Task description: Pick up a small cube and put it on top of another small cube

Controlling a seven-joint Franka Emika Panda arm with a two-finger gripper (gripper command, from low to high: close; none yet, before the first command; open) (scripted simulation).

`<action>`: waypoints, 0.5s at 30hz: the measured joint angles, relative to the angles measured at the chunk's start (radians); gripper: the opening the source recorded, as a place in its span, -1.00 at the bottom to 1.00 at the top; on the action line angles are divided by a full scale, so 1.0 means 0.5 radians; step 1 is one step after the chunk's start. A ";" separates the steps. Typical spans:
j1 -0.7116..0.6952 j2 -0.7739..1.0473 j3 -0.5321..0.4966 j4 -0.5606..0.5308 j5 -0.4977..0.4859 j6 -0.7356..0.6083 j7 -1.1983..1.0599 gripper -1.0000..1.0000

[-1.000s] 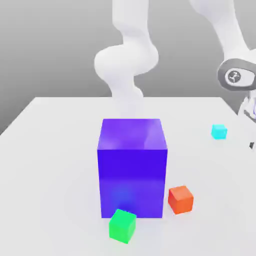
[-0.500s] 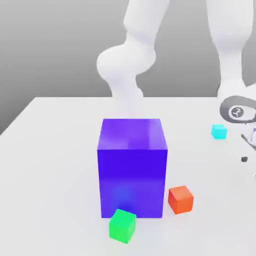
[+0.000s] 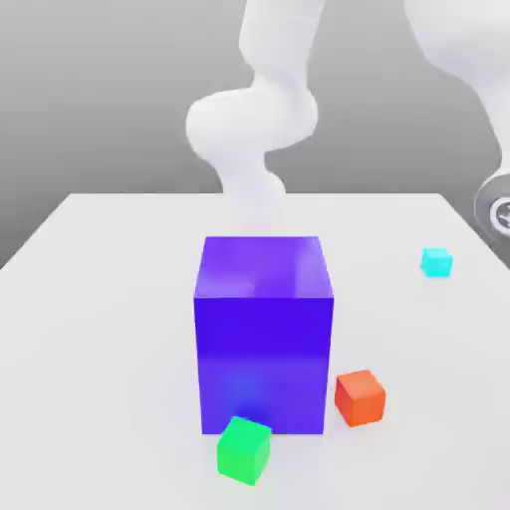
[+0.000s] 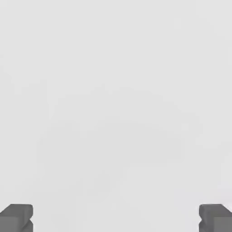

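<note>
exterior view first: a flat, matte white table (image 3: pixel 110 299) with crisp straight edges against a plain grey backdrop. dead centre sits a big blue-violet block (image 3: pixel 264 334), glossy and slightly translucent, with a soft sheen on its top face and a faint green glow low on its front. right at its front foot, towards the exterior view's left of that face, is the green cube (image 3: pixel 244 450), small, sharp-edged, bright and plain, turned a little so one corner points forward; it sits just beside the block, and i cannot tell whether they touch. near the block's lower corner on the exterior view's right is a red-orange cube (image 3: pixel 360 397), about the same size, also slightly turned. well apart, further back on the exterior view's right, there's a cyan cube (image 3: pixel 436 262), looking smaller still. behind the block the white arm (image 3: pixel 254 120) rises in smooth rounded segments, curves overhead and comes down at the exterior view's right edge, where a grey ringed joint (image 3: pixel 498 211) peeks in.

hand view now: bare, pale, featureless tabletop (image 4: pixel 116 104) below the gripper (image 4: pixel 116 219), something the exterior view doesn't offer. two dark grey, blocky fingertips (image 4: pixel 18 217) sit at opposite corners, spread wide, with nothing between them.
</note>
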 joint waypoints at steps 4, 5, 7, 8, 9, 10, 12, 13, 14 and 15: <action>-0.154 0.192 -0.061 0.218 0.025 -0.024 -0.156 1.00; -0.159 0.260 -0.069 0.243 0.021 0.019 -0.160 1.00; -0.157 0.389 -0.083 0.281 0.010 0.111 -0.158 -1.00; -0.157 0.389 -0.083 0.281 0.010 0.111 -0.158 -1.00; -0.157 0.389 -0.082 0.281 0.010 0.110 -0.158 -1.00; -0.157 0.389 -0.082 0.281 0.011 0.109 -0.158 -1.00; -0.157 0.389 -0.082 0.281 0.012 0.106 -0.160 -1.00; -0.155 0.418 -0.086 0.289 0.009 0.129 -0.159 -1.00; -0.157 0.397 -0.084 0.284 0.012 0.112 -0.161 -1.00; -0.161 0.350 -0.080 0.274 0.017 0.076 -0.164 -1.00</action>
